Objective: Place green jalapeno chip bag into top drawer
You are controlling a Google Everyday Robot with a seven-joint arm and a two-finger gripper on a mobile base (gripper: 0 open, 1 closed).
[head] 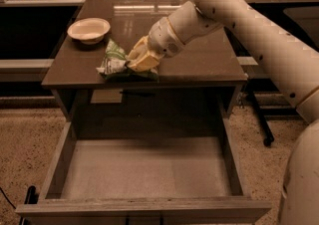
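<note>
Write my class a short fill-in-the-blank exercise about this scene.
The tool is at the green jalapeno chip bag, which lies on the ____.
Below, the top drawer is ____, not shut.
Behind the bag stands a white ____.
Missing words: table, open, bowl.

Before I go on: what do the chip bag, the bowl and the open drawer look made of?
The green jalapeno chip bag looks like thin foil or plastic film: crinkled, with glints. The gripper is at its right side. The bowl is pale, smooth and matte; plastic or ceramic, unclear. The top drawer has dull, wooden-looking walls and a flat pale grey bottom.
</note>
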